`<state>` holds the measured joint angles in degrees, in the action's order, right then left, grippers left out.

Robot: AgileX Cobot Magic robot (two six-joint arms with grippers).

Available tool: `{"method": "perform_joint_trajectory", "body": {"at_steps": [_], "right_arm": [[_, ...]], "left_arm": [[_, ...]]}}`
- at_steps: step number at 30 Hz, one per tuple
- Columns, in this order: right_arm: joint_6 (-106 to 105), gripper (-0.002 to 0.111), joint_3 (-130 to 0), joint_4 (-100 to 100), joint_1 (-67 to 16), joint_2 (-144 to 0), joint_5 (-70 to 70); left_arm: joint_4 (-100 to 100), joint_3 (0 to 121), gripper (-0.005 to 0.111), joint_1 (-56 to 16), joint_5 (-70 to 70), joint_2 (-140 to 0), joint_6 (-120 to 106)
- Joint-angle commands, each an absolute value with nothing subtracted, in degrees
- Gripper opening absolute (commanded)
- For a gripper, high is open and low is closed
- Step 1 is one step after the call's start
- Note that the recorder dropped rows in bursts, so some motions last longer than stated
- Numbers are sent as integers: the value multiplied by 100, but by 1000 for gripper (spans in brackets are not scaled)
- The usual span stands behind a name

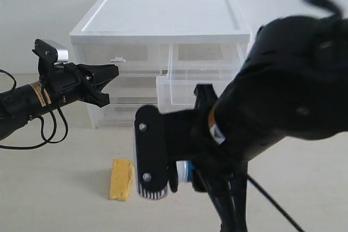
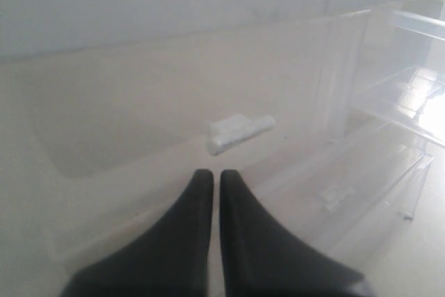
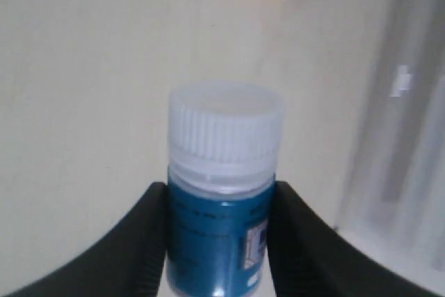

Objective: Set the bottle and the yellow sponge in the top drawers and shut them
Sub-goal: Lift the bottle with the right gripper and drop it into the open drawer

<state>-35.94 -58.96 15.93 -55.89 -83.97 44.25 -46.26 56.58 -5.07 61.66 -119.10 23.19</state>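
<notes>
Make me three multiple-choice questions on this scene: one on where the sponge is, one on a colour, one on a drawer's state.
1. Where is the sponge? A in a drawer; B on the table; C in a gripper.
2. The bottle's label is: A red; B green; C blue.
3. The right-hand top drawer is: A open; B shut; C removed.
Answers: 1 B, it lies on the table before the cabinet. 2 C, the right wrist view shows blue. 3 A, it juts out of the cabinet.
</notes>
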Motion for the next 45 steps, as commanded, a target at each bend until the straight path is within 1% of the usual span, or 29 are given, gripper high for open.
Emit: {"method": "perform_joint_trajectory", "body": {"at_steps": [1,3,8,15,23,35,36,38,41,42,43,45], "right_arm": [[-3269,0,-5946,2475,-5503,-7602,3855],[-2994,0,-6108,2794,-5291,-7497,3673],[-3084,0,-6744,2788,-4384,-7698,3344],[-3483,0,-7504,2775,-3840,-8725,3532],[-3734,0,-7731,2740,-3771,-9433,3553],[-3803,1,-7731,2867,-3771,-9718,3442],[-3787,3,-7731,2867,-3771,-9718,3435],[-3787,13,-7731,2867,-3771,-9718,3410],[-3773,40,-7731,2867,-3771,-9718,3347],[-3763,48,-7731,2882,-3771,-9718,3322],[-3753,52,-7731,2882,-3771,-9718,3312],[-3691,53,-7731,2882,-3771,-9718,3224]], "left_arm": [[-4532,5700,4,-518,6135,-11928,2354],[-4547,5700,4,-518,6137,-11928,2354],[-4547,5700,4,-518,6137,-11928,2354],[-4548,5700,4,-518,6113,-11928,2354],[-4482,5700,4,-518,6113,-11928,2309],[-4482,5700,4,-518,6103,-11928,2297],[-4482,5700,4,-518,6103,-11928,2297],[-4482,5700,4,-518,6103,-11928,2297],[-4482,5700,4,-518,6103,-11928,2297],[-4482,5700,4,-518,6103,-11928,2297],[-4482,5700,4,-518,6103,-11928,2297],[-4482,5700,4,-518,6103,-11928,2297]]}}
